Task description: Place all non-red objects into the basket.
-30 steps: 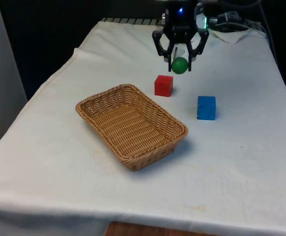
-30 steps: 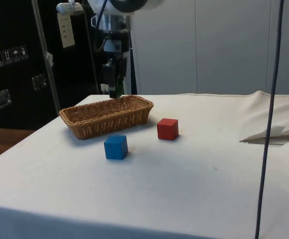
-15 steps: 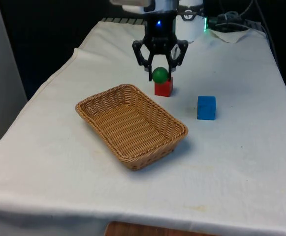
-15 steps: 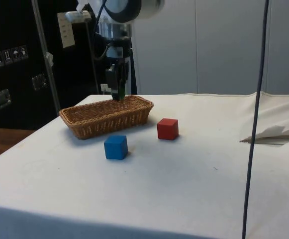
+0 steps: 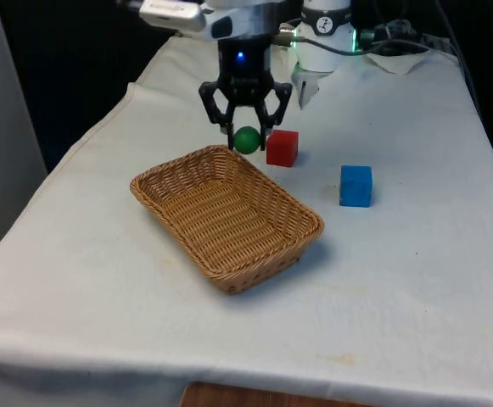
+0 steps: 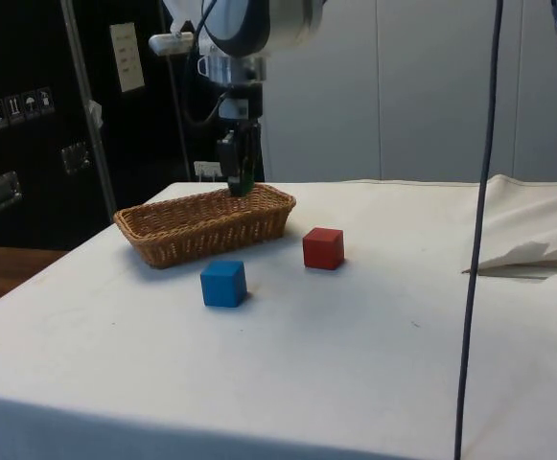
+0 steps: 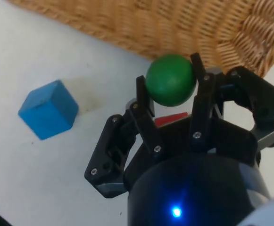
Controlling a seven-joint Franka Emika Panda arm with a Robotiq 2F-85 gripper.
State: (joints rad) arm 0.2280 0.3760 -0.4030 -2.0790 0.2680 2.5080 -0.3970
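Note:
My gripper is shut on a green ball and hangs over the far corner of the wicker basket. In the wrist view the green ball sits between the two fingers with the basket rim just beyond it. A red cube stands on the cloth right beside the gripper, toward the front view's right. A blue cube rests further to that side, apart from the basket. In the side view the gripper is above the basket's far end, with the blue cube and red cube nearer.
A rumpled fold of white cloth lies at the side view's right. A thin dark cable hangs down in front of that camera. Bare cloth stretches around the basket toward the near edge.
The gripper has carried the green ball toward the front view's left and lower, from beyond the red cube to over the basket's far corner. The cubes and basket have stayed put.

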